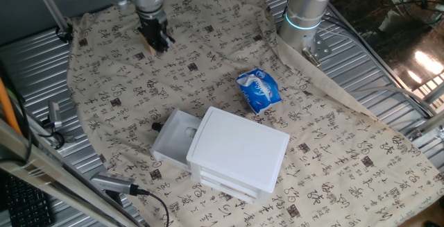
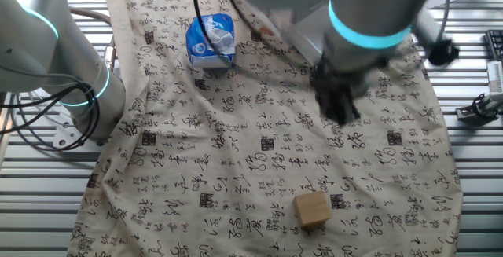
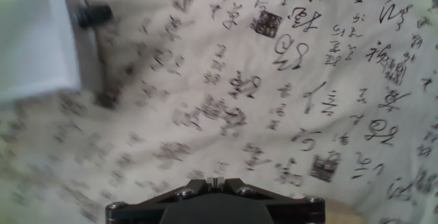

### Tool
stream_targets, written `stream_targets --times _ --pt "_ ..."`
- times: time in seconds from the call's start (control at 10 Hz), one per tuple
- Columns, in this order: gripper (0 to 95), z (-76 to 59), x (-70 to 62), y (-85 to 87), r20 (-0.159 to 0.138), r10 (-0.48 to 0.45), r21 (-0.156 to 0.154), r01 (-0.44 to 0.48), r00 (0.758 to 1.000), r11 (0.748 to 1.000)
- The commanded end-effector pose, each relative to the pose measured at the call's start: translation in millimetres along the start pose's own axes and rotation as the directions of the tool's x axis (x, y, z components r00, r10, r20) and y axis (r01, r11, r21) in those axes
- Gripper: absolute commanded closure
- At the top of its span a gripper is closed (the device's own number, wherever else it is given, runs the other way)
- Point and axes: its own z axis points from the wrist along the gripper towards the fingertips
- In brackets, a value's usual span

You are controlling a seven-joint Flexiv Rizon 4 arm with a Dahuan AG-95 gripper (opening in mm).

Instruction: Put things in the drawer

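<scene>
The small light-brown wooden block (image 2: pixel 312 208) lies on the patterned cloth near the front edge in the other fixed view. In one fixed view only its edge (image 1: pixel 146 44) shows, beside my gripper (image 1: pixel 157 39). My gripper (image 2: pixel 339 109) hangs above the cloth, apart from the block and holding nothing. In the hand view its jaws (image 3: pixel 215 181) look pressed together. The white drawer unit (image 1: pixel 239 150) stands mid-table with its top drawer (image 1: pixel 171 140) pulled out and its dark knob (image 1: pixel 157 125) facing my gripper. The drawer front (image 3: pixel 34 39) and knob (image 3: pixel 96 15) show at the hand view's top left.
A blue and white packet (image 1: pixel 259 90) lies on the cloth beyond the unit and also shows in the other fixed view (image 2: pixel 211 41). A second arm's base (image 1: pixel 305 12) stands at the table's edge. Ribbed metal (image 1: pixel 388 81) surrounds the cloth.
</scene>
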Motion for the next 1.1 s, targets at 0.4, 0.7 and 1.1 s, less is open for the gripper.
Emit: stream_targets --times 0.4,0.7,1.1 --pt "95.0 30.9 33.1 -38.6 -0.013 -0.384 0.012 0.385 0.923 0.923" --pt "95.0 36.0 47.1 -47.9 -0.036 -0.573 0.040 0.574 0.819 0.818" --pt "95.0 40.3 62.6 -56.5 -0.033 -0.744 0.019 0.745 0.668 0.667"
